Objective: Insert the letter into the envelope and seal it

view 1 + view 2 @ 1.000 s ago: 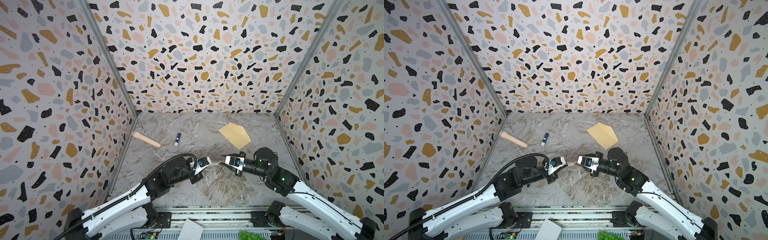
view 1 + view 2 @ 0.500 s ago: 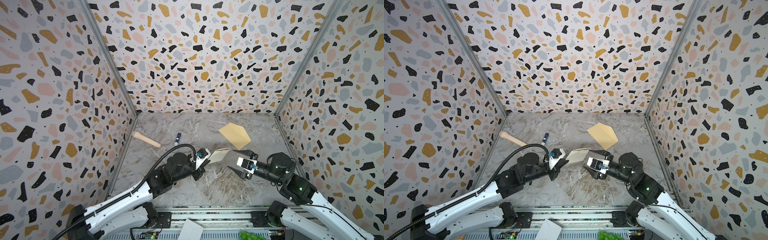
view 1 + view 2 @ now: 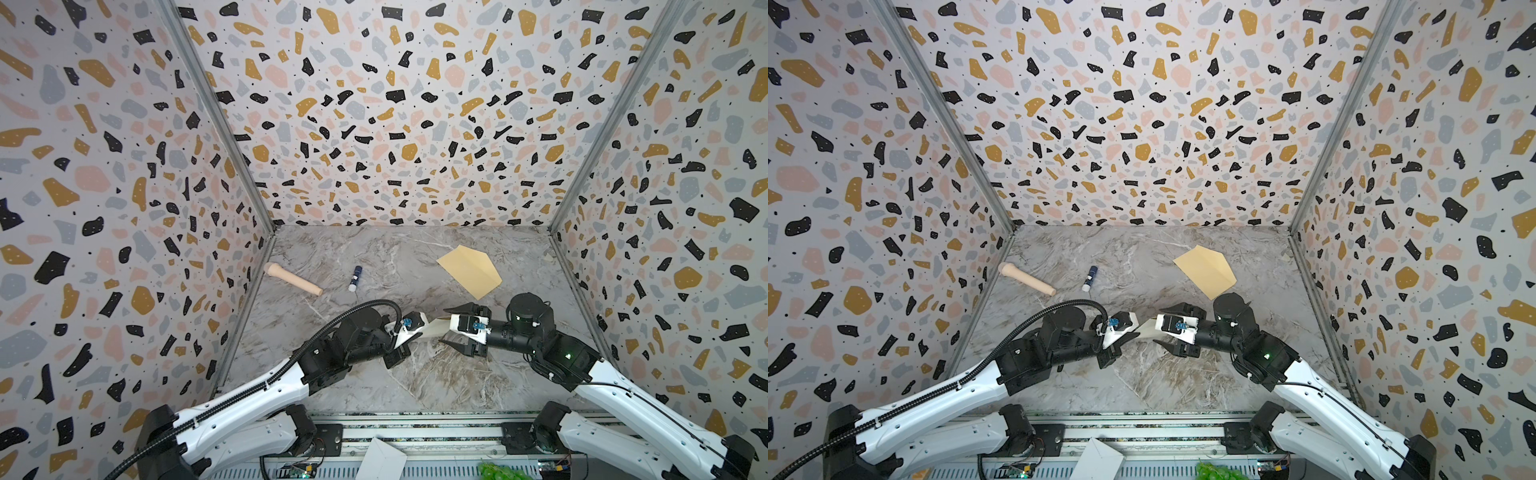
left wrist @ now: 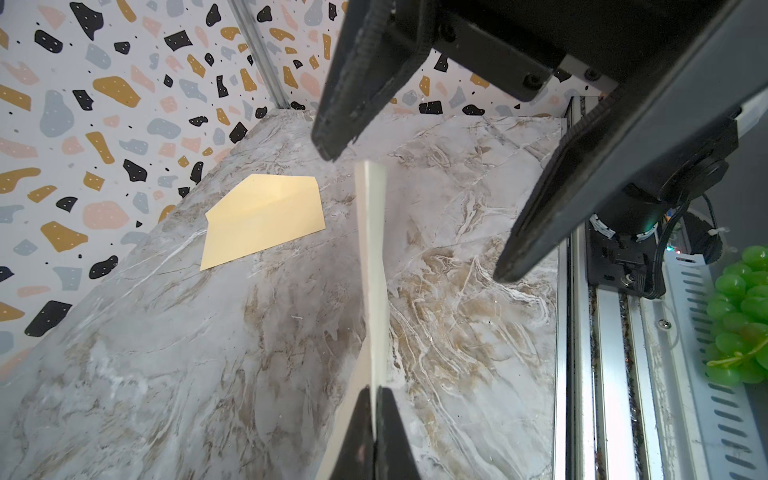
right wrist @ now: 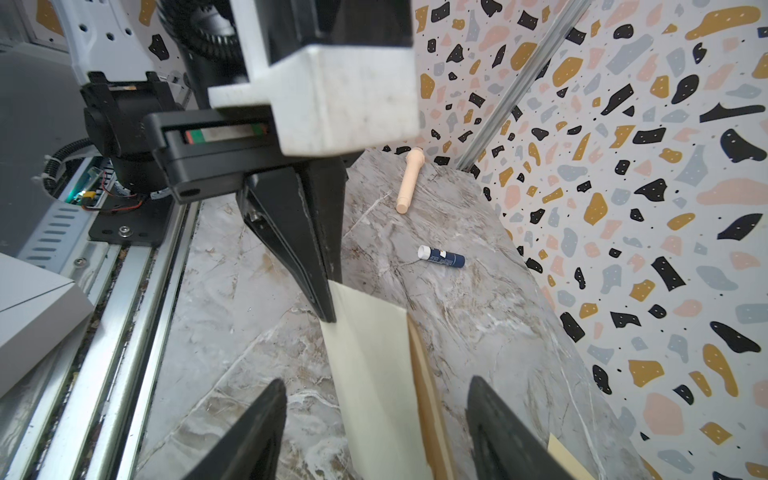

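The letter (image 3: 434,328) (image 3: 1144,327) is a pale cream sheet held off the table near the front middle. My left gripper (image 3: 417,334) (image 4: 376,388) is shut on one end of it. The sheet's free end (image 5: 374,365) reaches between the fingers of my right gripper (image 3: 446,326) (image 5: 376,382), which is open and stands apart from the paper on both sides. The tan envelope (image 3: 469,270) (image 3: 1206,270) (image 4: 266,220) lies flat at the back right, its flap pointing toward the back right, behind the right gripper.
A wooden handle (image 3: 293,279) and a small blue glue stick (image 3: 355,277) lie at the back left of the marble table. A white paper piece (image 3: 382,459) and green grapes (image 4: 744,324) sit by the front rail. Patterned walls enclose three sides.
The right gripper let go of the letter, drew back to the right, then came back with open fingers around the letter's free end. The left gripper kept its hold and lowered the sheet slightly.
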`<state>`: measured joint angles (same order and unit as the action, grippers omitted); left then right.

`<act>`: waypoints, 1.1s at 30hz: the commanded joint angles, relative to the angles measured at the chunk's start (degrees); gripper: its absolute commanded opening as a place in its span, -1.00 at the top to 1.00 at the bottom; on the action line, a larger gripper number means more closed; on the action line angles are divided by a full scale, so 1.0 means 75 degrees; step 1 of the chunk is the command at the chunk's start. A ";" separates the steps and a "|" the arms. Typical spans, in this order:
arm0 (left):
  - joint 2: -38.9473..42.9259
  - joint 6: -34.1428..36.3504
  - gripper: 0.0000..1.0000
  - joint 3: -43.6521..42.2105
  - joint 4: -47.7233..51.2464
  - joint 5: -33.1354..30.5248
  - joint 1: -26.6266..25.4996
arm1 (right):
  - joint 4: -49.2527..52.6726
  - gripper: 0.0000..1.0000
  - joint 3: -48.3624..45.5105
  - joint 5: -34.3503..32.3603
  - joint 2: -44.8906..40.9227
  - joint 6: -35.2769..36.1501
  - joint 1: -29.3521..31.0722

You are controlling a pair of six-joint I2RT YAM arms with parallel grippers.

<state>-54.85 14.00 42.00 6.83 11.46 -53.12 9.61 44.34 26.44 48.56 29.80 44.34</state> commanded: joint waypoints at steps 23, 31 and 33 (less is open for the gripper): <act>0.0045 0.0111 0.81 0.0043 -0.0232 -0.0368 -0.0048 | -0.0741 1.00 0.0112 0.0490 0.0233 -0.0297 0.0018; 0.0030 0.0184 0.59 0.0079 -0.0095 -0.0565 -0.0047 | -0.0963 1.00 -0.0157 -0.0147 -0.0421 -0.0353 0.0018; 0.0032 0.0207 0.60 0.0060 -0.0090 -0.0565 -0.0052 | -0.0959 1.00 -0.0182 -0.0159 -0.0476 -0.0375 0.0018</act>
<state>-54.68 15.42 41.98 7.46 8.16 -53.17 4.01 43.27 26.48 46.17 28.03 44.34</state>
